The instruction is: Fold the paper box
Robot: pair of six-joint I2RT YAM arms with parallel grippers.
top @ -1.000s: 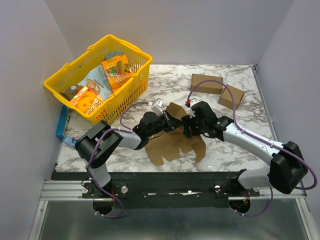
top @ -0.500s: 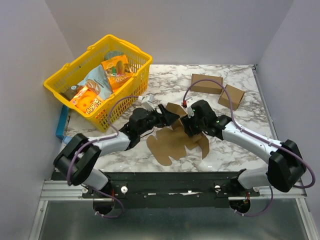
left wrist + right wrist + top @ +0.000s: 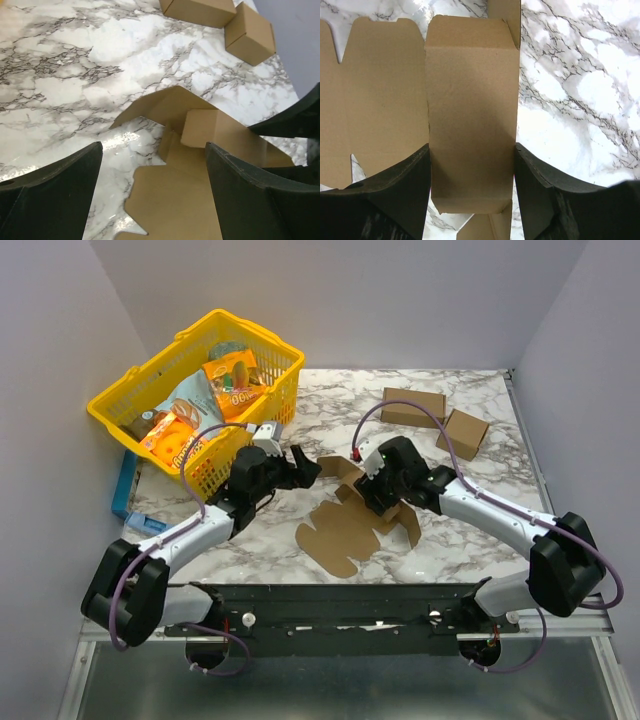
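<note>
The paper box (image 3: 345,530) is a brown die-cut sheet lying mostly flat on the marble, with its far part folded up. My right gripper (image 3: 372,490) is on that raised part. In the right wrist view the two fingers press against both side edges of a folded panel (image 3: 470,110), so the right gripper (image 3: 472,175) is shut on it. My left gripper (image 3: 305,468) hangs open to the left of the sheet, touching nothing. In the left wrist view the left gripper (image 3: 155,190) stands wide, and the sheet (image 3: 190,200) and its raised flaps lie ahead of it.
A yellow basket (image 3: 250,430) of snack packs stands at the back left, close behind the left arm. Two brown cardboard cuboids, one long (image 3: 413,407) (image 3: 197,10) and one squarish (image 3: 462,432) (image 3: 250,32), lie at the back right. A blue object (image 3: 122,485) lies along the left edge.
My left gripper opened, let go of the sheet and drew back left toward the basket. The sheet's near part settled flatter. The right gripper shifted slightly away, still holding the panel.
</note>
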